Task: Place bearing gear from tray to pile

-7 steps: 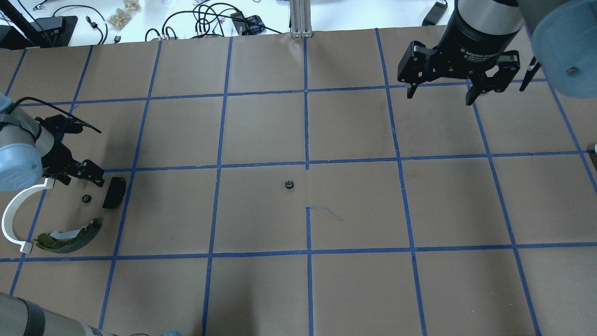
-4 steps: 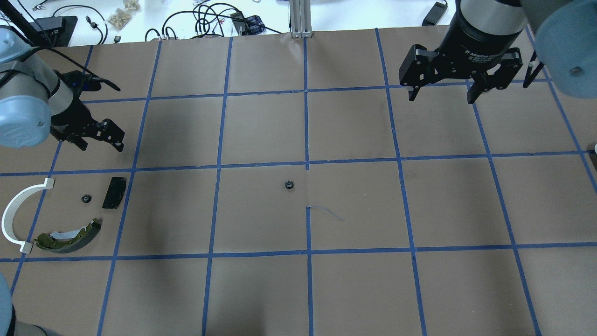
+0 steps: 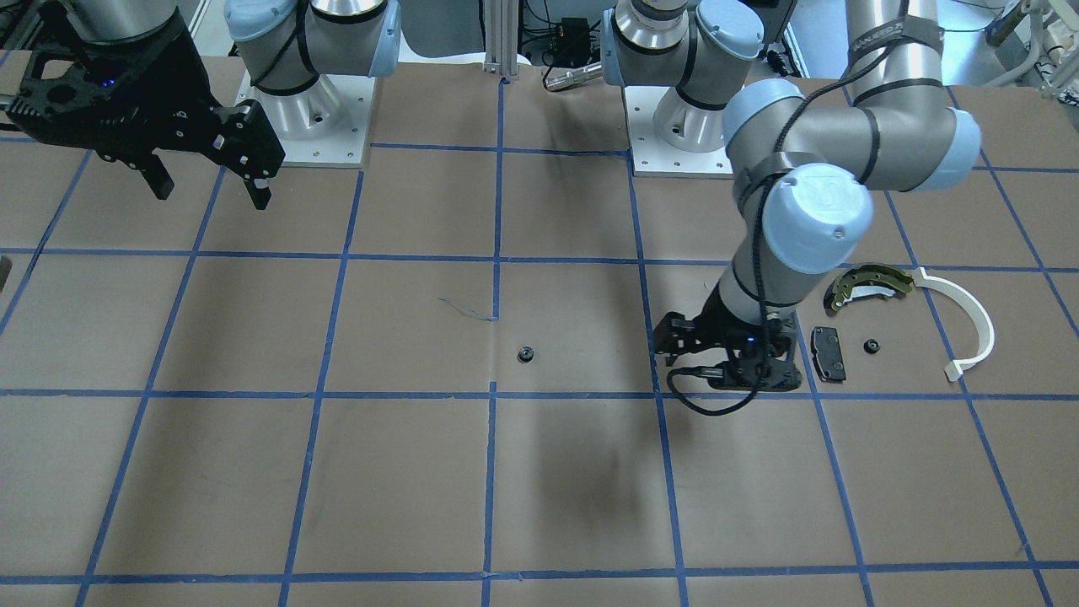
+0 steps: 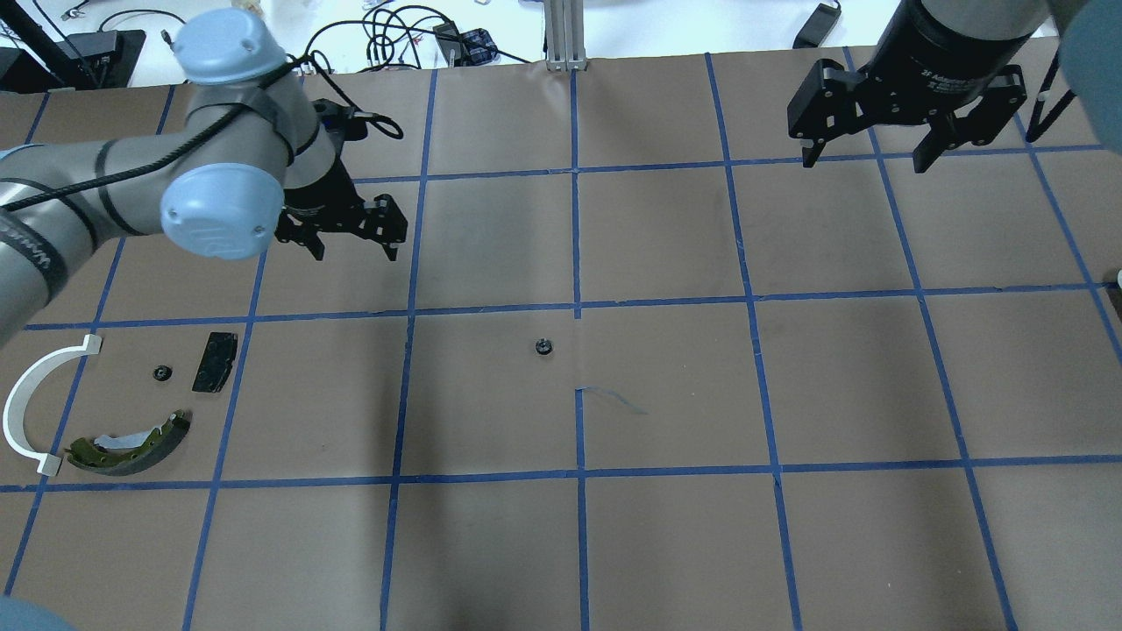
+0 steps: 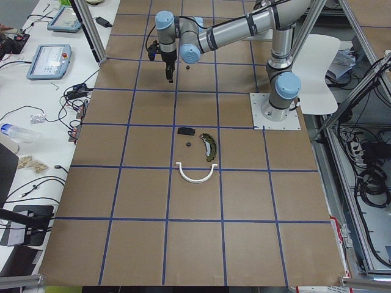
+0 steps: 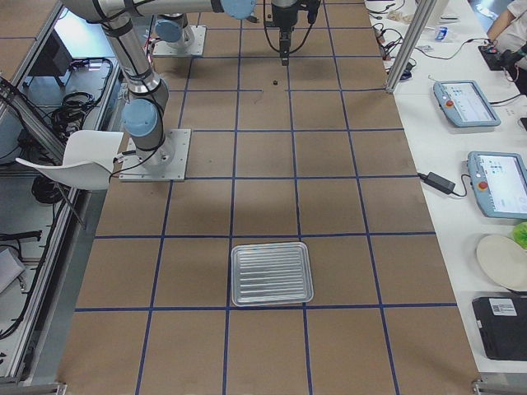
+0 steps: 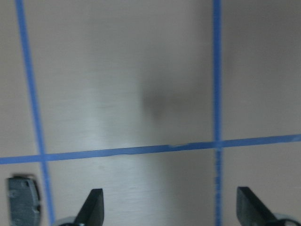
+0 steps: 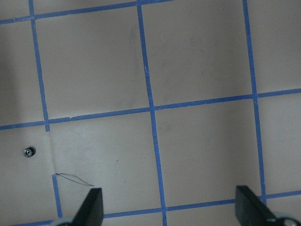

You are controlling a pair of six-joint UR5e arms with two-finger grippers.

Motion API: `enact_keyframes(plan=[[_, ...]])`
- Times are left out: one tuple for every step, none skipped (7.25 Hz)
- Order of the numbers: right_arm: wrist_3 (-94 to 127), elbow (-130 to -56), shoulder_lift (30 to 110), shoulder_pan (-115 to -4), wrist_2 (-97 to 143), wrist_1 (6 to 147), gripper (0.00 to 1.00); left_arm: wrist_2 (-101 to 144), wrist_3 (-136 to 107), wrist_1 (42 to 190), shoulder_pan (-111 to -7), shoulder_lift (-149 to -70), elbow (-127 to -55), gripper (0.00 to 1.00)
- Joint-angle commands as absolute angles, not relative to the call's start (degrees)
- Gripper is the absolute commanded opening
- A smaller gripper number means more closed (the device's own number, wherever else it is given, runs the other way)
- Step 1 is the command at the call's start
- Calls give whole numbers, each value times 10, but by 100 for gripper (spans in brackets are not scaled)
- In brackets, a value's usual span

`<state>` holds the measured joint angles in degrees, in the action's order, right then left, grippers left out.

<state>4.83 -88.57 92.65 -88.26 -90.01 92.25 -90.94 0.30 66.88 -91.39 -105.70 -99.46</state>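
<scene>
Two small black gears lie on the brown table (image 4: pixel 666 543). One gear (image 4: pixel 160 373) sits in the pile (image 4: pixel 123 403), between the white arc (image 4: pixel 10 410) and the black pad (image 4: pixel 215 361), near the olive brake shoe (image 4: pixel 131 438). The other gear (image 4: pixel 543 346) lies alone near the table's middle. The left gripper (image 4: pixel 355 252) hovers between them, fingers spread wide and empty. The right gripper (image 4: pixel 863 164) hangs at the far right, also wide and empty. The metal tray (image 6: pixel 272 273) lies well apart.
</scene>
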Motion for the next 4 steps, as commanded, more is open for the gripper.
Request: enact_keyframes(plan=[[47, -869, 912, -882, -895, 933, 100, -883, -50, 664, -999, -1070, -999, 100], [46, -838, 891, -882, -892, 914, 100, -877, -51, 655, -1016, -1083, -1001, 100], [40, -833, 887, -882, -893, 898, 100, -857, -74, 647, -1039, -1096, -1000, 100], [11, -835, 887, -882, -892, 905, 100, -855, -82, 606, -1063, -1107, -1005, 100]])
